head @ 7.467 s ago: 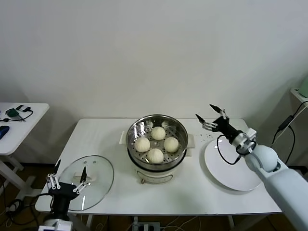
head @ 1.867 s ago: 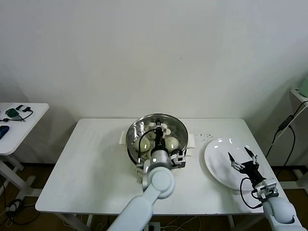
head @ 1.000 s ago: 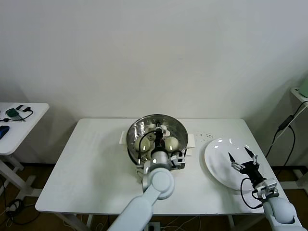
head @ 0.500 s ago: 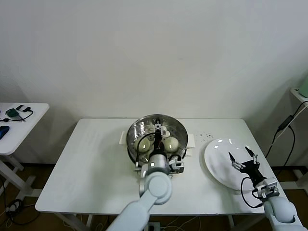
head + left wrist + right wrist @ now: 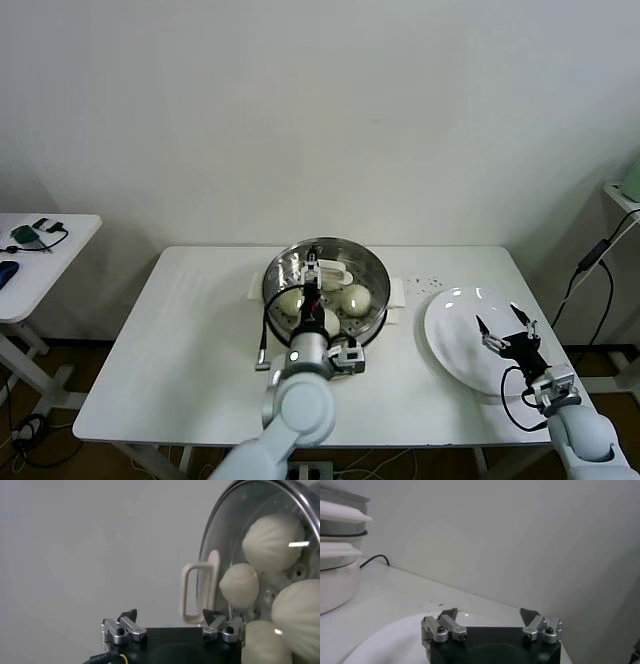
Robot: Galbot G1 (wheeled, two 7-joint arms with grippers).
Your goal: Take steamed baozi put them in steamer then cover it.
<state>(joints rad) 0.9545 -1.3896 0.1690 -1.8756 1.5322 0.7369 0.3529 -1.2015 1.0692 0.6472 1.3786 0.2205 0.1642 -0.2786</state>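
The steamer (image 5: 372,275) stands mid-table with the glass cover (image 5: 235,510) lying on it. Its white bar handle (image 5: 333,270) (image 5: 195,592) is free. Several pale baozi (image 5: 357,296) (image 5: 272,540) show through the glass. My left gripper (image 5: 306,345) (image 5: 170,615) hangs over the steamer's near rim, open, a little back from the handle and holding nothing. At the right, my right gripper (image 5: 505,328) (image 5: 490,614) is open and empty above the white plate (image 5: 455,360).
The white plate (image 5: 385,640) lies right of the steamer (image 5: 335,555), near the table's right edge. Dark specks (image 5: 425,280) dot the table between them. A side table (image 5: 60,240) with small items stands at far left. A black cable (image 5: 590,275) hangs at far right.
Within the last few seconds my left gripper opened, let go of the cover's handle and drew back toward me. The cover, earlier on the table at left, lies on the steamer. The right gripper has come down over the plate.
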